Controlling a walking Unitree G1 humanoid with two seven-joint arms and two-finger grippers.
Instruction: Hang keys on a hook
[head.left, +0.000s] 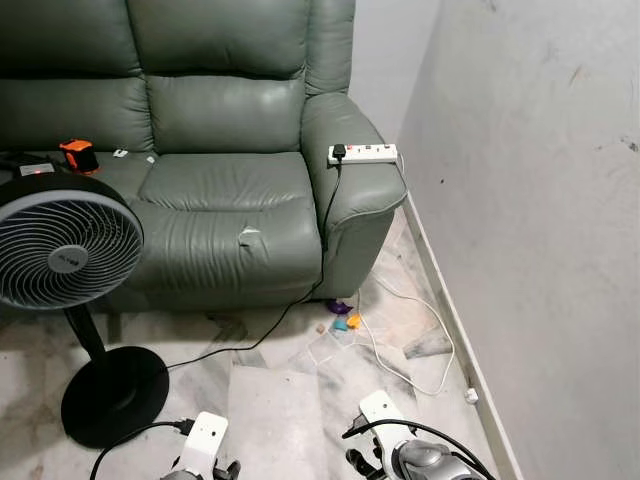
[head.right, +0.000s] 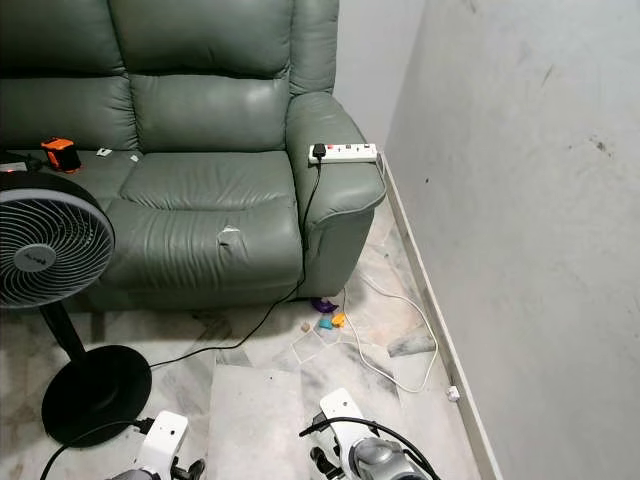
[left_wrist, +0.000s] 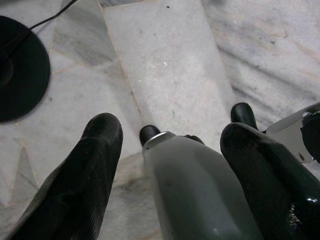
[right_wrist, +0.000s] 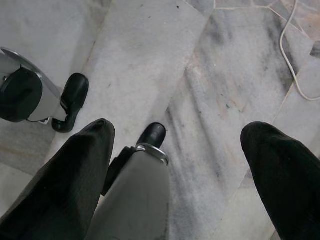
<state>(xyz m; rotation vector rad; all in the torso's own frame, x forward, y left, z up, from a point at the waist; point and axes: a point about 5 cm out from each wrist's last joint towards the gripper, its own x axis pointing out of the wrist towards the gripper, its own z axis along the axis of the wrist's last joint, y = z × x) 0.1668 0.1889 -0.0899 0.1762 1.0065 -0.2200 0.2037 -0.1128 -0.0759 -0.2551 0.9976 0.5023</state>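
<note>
Both grippers, left gripper (left_wrist: 167, 135) and right gripper (right_wrist: 177, 135), are held wide apart, empty, above the grey marble floor (right_wrist: 150, 60).

Overall light: soft, even indoor light, moderately bright, no hard beams.
Wall (head.left: 540, 180): upper right of the frame, pale and evenly lit, scuffs plainly readable.
Sofa (head.left: 220, 200): faint sheen on the leather cushions and armrest, creases crisp.
Shadows: diffuse dark band under the sofa front; soft shade around the fan base (head.left: 113, 395), lower left.
Head views: sharp, no motion blur.
Wrist views: marble floor (left_wrist: 165, 75) clear; black fingers (left_wrist: 85, 185) close to the lens, soft-edged, dull highlights.
</note>
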